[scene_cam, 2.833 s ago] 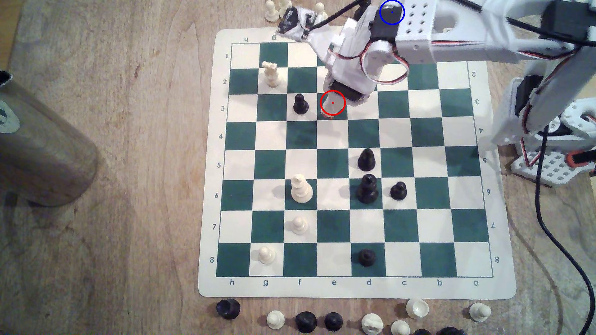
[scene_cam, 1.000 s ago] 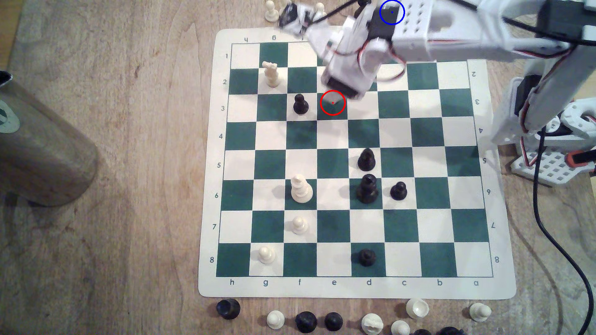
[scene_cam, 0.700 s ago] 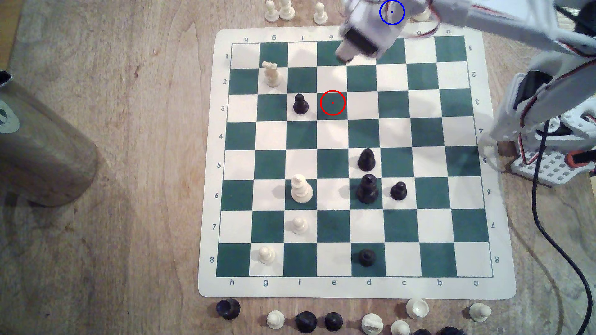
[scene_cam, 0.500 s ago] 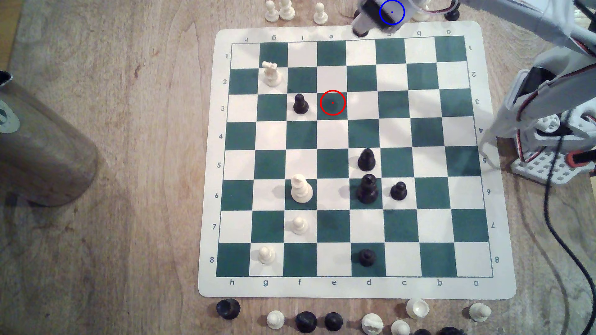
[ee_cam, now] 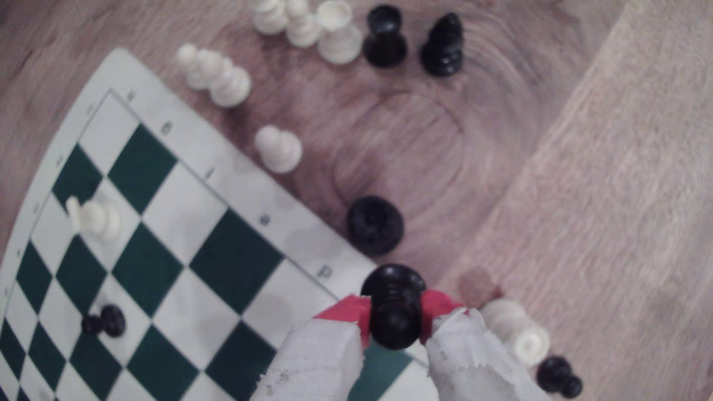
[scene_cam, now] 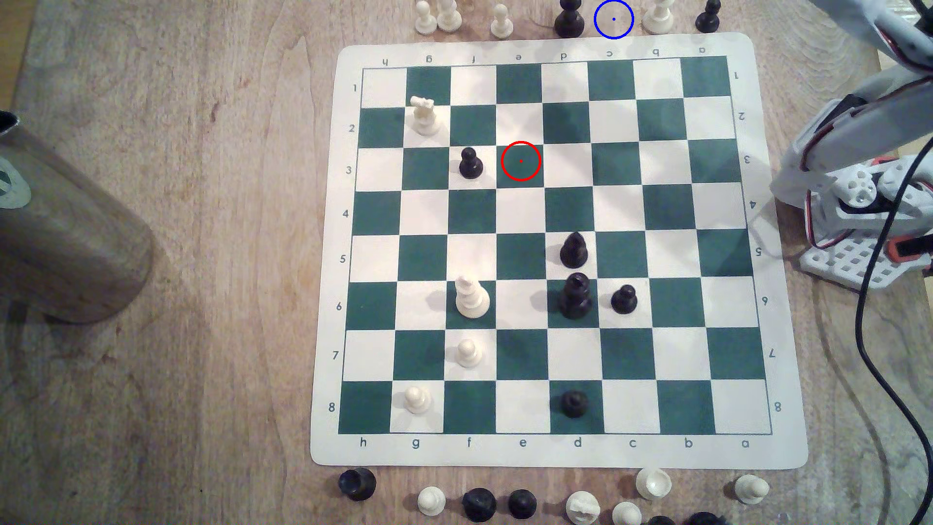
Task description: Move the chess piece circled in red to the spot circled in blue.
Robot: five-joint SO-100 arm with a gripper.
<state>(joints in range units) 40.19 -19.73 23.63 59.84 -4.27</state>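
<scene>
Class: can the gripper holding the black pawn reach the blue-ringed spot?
Probably yes: the gripper grips the glossy black pawn, and the blue-ringed wood spot is bare, though a tall black piece and a cream-white piece flank it.

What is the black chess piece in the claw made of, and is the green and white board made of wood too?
The black pawn, held in the gripper, looks like glossy moulded plastic: soft highlights sit on its rounded head. The board looks like a thin flexible mat, perhaps vinyl, with rounded corners and printed squares, lying flat on the wooden table, whose grain shows.
</scene>
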